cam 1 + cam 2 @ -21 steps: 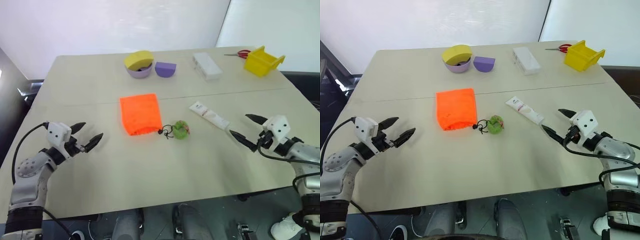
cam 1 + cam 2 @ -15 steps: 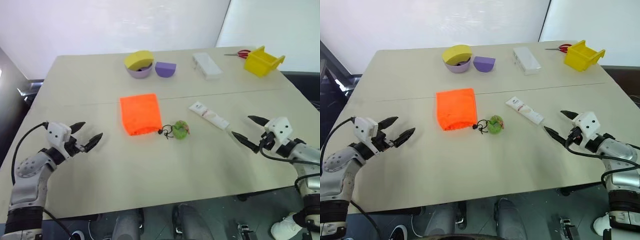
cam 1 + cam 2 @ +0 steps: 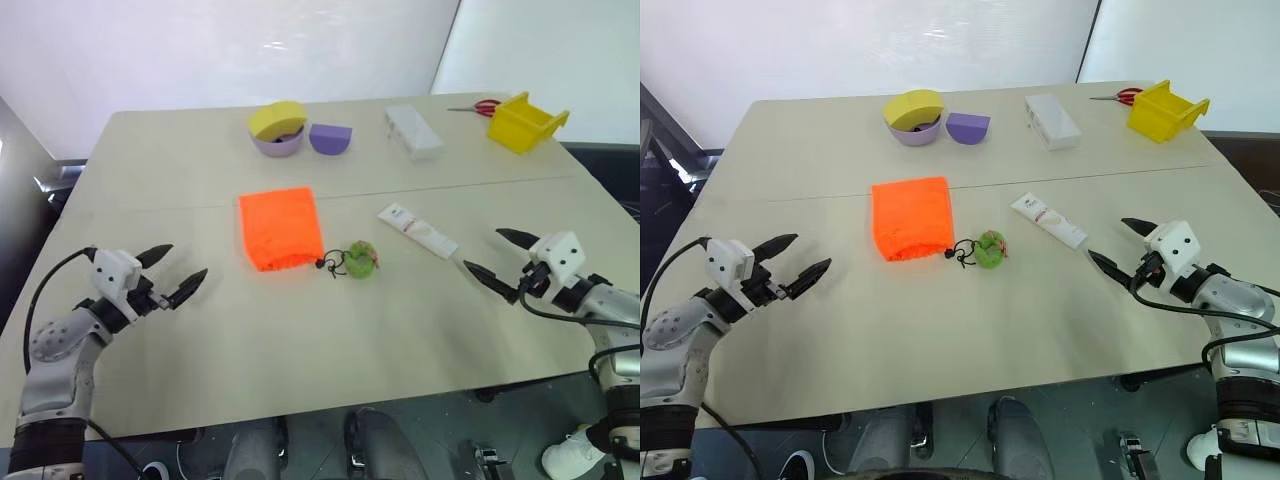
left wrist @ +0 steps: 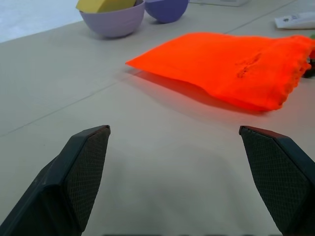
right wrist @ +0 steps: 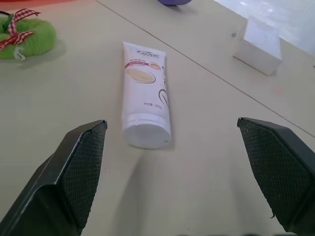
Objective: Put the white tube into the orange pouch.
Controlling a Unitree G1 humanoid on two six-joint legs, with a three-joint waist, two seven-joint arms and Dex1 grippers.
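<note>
The white tube point(image 3: 418, 230) lies flat on the table right of centre, its cap end toward my right gripper point(image 3: 493, 259), which hovers open a short way off and empty. In the right wrist view the tube point(image 5: 146, 114) lies between and beyond the spread fingers point(image 5: 74, 177). The orange pouch point(image 3: 280, 227) lies flat at the centre, its black cord running to a green ball point(image 3: 361, 259). My left gripper point(image 3: 176, 270) is open and empty near the table's left front, well clear of the pouch point(image 4: 231, 69).
At the back of the table stand a lilac bowl holding a yellow piece point(image 3: 277, 128), a purple bowl point(image 3: 330, 138), a white box point(image 3: 413, 131), a yellow bin point(image 3: 524, 122) and red-handled scissors point(image 3: 480, 106). A seam line crosses the table point(image 3: 150, 160) behind the pouch.
My right gripper has barely moved. The left gripper and the objects have stayed put.
</note>
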